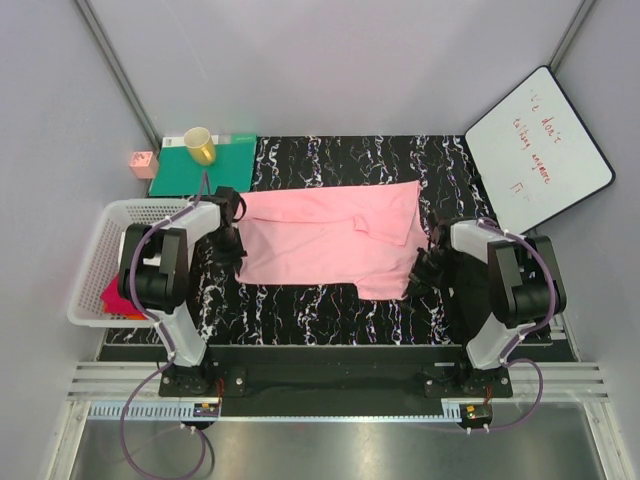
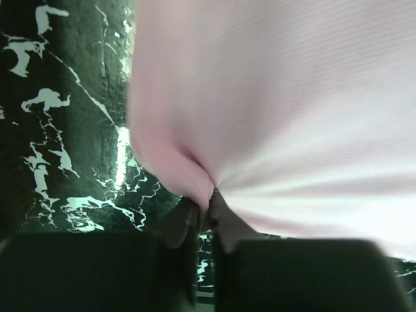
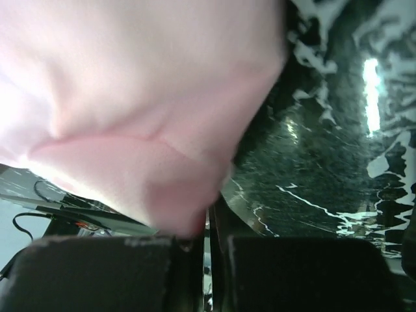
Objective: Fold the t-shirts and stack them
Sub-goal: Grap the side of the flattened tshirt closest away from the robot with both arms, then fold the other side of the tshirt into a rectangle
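A light pink t-shirt [image 1: 330,235] lies spread across the black marbled table [image 1: 300,315]. My left gripper [image 1: 232,250] is at the shirt's left edge. In the left wrist view that gripper [image 2: 207,214] is shut on a pinched fold of the pink cloth [image 2: 273,97]. My right gripper [image 1: 425,268] is at the shirt's near right corner. In the right wrist view it [image 3: 209,221] is shut, with the pink cloth [image 3: 130,97] caught at its tips. A magenta-red t-shirt [image 1: 120,298] lies bunched in the white basket [image 1: 95,250].
The white basket stands at the table's left edge, beside my left arm. A green mat [image 1: 190,170] with a yellow cup [image 1: 200,146] is at the back left, with a small pink box [image 1: 143,163] beside it. A whiteboard [image 1: 538,148] leans at the back right.
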### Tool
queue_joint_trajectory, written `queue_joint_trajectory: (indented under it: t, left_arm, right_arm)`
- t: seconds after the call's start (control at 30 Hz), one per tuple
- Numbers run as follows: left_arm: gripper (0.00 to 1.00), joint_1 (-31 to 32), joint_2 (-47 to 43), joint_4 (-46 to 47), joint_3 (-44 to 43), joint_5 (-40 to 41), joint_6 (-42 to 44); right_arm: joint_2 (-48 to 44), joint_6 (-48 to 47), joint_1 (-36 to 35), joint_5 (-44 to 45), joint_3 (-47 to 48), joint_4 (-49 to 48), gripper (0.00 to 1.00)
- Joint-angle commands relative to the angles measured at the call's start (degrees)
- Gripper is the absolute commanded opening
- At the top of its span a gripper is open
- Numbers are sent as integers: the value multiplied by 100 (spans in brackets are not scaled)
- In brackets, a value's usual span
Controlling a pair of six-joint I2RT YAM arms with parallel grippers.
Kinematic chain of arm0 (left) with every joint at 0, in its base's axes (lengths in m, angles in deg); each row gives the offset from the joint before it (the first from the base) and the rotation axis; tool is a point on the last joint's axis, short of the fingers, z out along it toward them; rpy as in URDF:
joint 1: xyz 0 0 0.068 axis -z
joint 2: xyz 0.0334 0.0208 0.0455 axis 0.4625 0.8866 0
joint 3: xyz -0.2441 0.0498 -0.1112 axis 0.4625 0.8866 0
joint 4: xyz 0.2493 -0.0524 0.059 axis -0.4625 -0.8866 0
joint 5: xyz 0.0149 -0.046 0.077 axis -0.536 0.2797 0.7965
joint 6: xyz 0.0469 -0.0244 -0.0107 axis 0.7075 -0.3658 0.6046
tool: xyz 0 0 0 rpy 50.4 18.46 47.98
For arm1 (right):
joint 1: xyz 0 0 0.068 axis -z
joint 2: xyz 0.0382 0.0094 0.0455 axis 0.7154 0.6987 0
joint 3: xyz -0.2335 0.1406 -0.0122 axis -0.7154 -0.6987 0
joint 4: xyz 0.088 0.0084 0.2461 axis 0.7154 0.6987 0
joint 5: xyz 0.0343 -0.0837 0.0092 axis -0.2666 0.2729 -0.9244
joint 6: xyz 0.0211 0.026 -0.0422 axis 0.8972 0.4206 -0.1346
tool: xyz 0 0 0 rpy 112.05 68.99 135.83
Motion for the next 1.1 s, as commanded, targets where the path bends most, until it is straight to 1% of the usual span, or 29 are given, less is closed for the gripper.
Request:
queue_joint_trajectory:
  t: [0.0, 0.17, 0.27, 0.4, 0.43, 0.5, 0.53, 0.6, 0.7, 0.77, 0.83, 1.07]
  left_arm:
    - [0, 1, 193, 130, -112, 35, 73]
    - [0, 1, -291, -186, -428, -123, 213]
    - [0, -8, -441, -520, -840, -80, 336]
    - [0, -17, -476, -793, -1551, 0, 389]
    - [0, -17, -441, -837, -1684, 17, 372]
    - [0, -34, -336, -907, -2043, 70, 372]
    - [0, -43, -283, -934, -2167, 88, 363]
    - [0, -87, -64, -995, -2483, 79, 363]
    - [0, -166, 375, -1240, -2888, 79, 319]
    - [0, -192, 700, -1364, -3056, 140, 319]
    - [0, -254, 833, -1435, -3197, 141, 293]
    - [0, -412, 1334, -1514, -3583, -9, 284]
  right_arm:
    - [-33, -193, -23, 54, 403, -31, 0]
    - [-444, -351, -23, 19, 799, 478, 0]
    - [-700, -395, -23, 124, 1132, 567, 0]
    - [-552, -544, -15, 317, 1835, 593, 0]
    - [-465, -579, -23, 326, 2167, 594, 0]
    - [-122, -693, -15, 396, 2520, 585, 0]
    - [36, -789, -15, 414, 2896, 593, 0]
    - [493, -843, 12, 467, 3267, 602, 0]
    - [1204, -940, 29, 371, 4083, 620, 0]
    - [1791, -1054, 47, 318, 4384, 778, 0]
    - [2153, -1081, 47, 300, 4710, 787, 0]
    - [2902, -1054, 82, 300, 5913, 857, 0]
